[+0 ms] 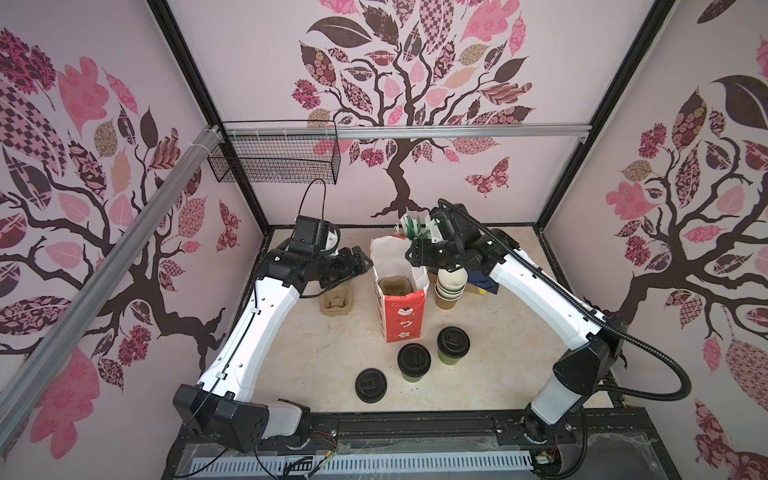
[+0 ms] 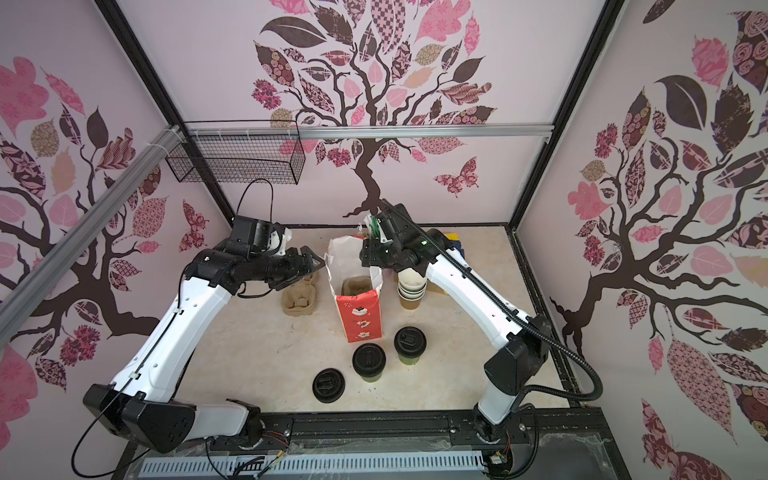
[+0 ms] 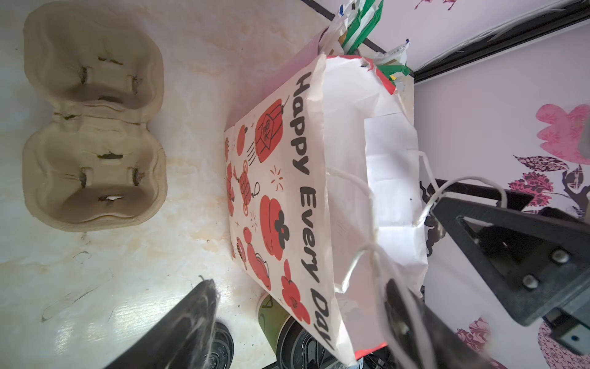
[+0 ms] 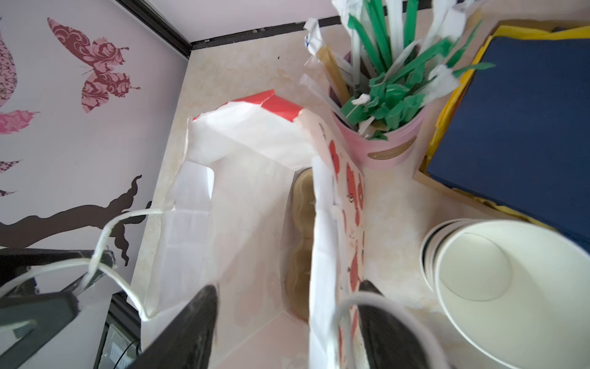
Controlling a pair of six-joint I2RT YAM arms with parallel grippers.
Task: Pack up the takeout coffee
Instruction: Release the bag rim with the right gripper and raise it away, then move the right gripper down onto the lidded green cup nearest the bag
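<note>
Two takeout coffee cups with black lids stand in front of the bag, one point(image 1: 414, 361) nearer, the other point(image 1: 453, 345) to its right. The red-and-white paper bag point(image 1: 401, 309) stands upright and open, with a pulp carrier point(image 1: 395, 286) on its floor. My left gripper point(image 1: 365, 261) is open astride the bag's left wall; in the left wrist view one fingertip point(image 3: 207, 287) is outside the bag and the other behind the paper. My right gripper point(image 1: 411, 255) is open astride the right wall, with one fingertip point(image 4: 207, 294) inside the bag. Neither holds a cup.
A loose black lid point(image 1: 371, 385) lies front left of the cups. A second pulp carrier point(image 1: 336, 299) lies left of the bag. A stack of empty cups point(image 1: 449, 286), a pink straw holder point(image 4: 380, 140) and blue napkins point(image 4: 517, 111) crowd the back right.
</note>
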